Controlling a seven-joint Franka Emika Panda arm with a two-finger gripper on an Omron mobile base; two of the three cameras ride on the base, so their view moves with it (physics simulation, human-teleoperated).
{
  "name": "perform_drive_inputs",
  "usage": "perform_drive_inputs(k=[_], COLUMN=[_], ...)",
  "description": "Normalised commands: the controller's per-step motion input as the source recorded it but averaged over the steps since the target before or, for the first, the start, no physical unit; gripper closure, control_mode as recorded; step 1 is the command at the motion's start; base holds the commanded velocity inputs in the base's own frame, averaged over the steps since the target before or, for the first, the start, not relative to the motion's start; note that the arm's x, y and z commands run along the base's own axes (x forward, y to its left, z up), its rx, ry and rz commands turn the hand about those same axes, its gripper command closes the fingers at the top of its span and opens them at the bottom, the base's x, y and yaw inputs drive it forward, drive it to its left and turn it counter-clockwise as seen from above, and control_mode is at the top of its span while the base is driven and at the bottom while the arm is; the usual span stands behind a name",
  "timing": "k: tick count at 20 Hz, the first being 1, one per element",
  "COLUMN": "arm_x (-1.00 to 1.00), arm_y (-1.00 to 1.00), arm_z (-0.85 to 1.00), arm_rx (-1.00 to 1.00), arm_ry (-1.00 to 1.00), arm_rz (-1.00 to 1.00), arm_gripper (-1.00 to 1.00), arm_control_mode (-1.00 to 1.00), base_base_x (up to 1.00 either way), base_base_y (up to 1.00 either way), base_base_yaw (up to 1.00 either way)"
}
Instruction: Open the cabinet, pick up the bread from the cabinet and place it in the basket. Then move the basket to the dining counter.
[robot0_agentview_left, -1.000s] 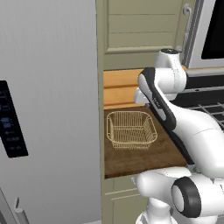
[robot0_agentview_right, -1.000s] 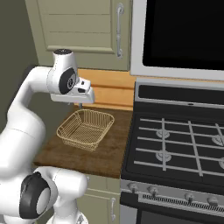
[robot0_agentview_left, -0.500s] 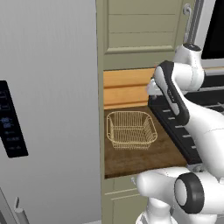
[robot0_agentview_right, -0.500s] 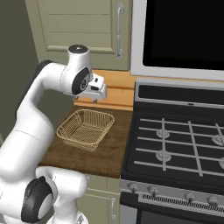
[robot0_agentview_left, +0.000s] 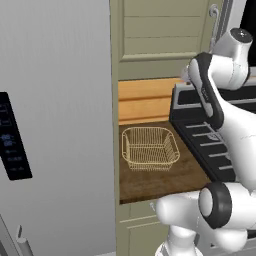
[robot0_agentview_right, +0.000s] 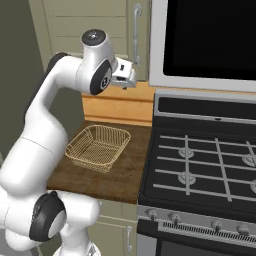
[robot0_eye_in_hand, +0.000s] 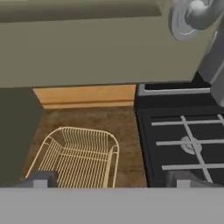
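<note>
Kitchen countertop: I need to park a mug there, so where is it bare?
Bare wood lies in front of the basket, toward the countertop front edge, plus narrower strips between basket and stove and behind the basket below the backsplash. The middle is taken.

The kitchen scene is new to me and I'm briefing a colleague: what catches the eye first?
The white arm, raised high with its gripper near the lower end of the closed cabinet's silver handle, jaws wide apart. Below it, an empty gold wire basket sits on the dark wood countertop, between the grey fridge and the black stove.
</note>
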Motion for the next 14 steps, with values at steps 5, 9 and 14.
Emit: perform_drive_inputs(k=[5, 9, 14], arm_x=[0.1, 0.1, 0.44], arm_y=[-0.14, -0.11, -0.07], arm_z=[0.8, 0.48, 0.34], arm_rx=[-0.11, -0.01, 0.07], arm_ry=[-0.07, -0.06, -0.04], arm_rz=[-0.07, -0.08, -0.08], arm_gripper=[-1.0, -1.0, -1.0], arm_control_mode=[-1.0, -1.0, -1.0], base_base_x=[0.0, 0.0, 0.0], base_base_y=[0.0, 0.0, 0.0], base_base_yaw=[0.0, 0.0, 0.0])
